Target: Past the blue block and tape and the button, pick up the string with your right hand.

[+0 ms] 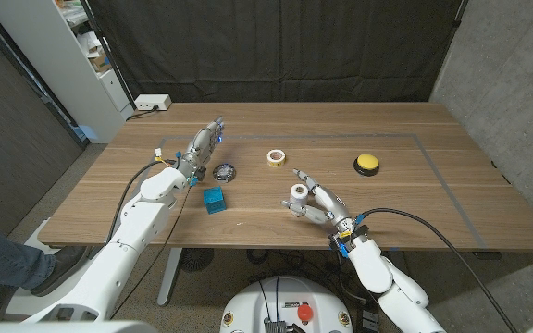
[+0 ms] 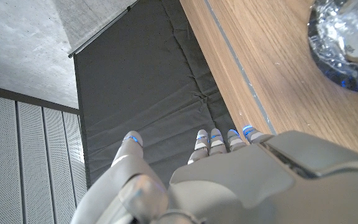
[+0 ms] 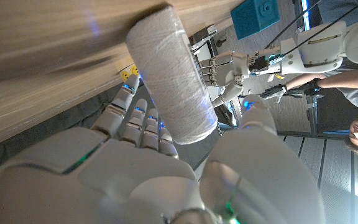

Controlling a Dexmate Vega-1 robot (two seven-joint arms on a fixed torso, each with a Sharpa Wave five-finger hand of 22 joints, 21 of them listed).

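While left hand [image 1: 199, 151] waits with fingers apart, holding nothing, right hand [image 1: 317, 205] grasps white string spool [image 1: 299, 193] near table's [image 1: 452, 213] centre.

From my head camera, the string [image 1: 299, 193] stands in the crook of my right hand [image 1: 318, 205], so I cannot tell whether the fingers actually clamp it. My right wrist camera cuts off the blue block [image 3: 263, 14] at the frame's edge, and the spool's far end is clear of the thumb. On the left wrist camera the shiny dark object [image 2: 347, 43] is cropped at the corner and too blurred to identify. My left hand [image 1: 202, 148] is large enough there to read its fingers clearly.
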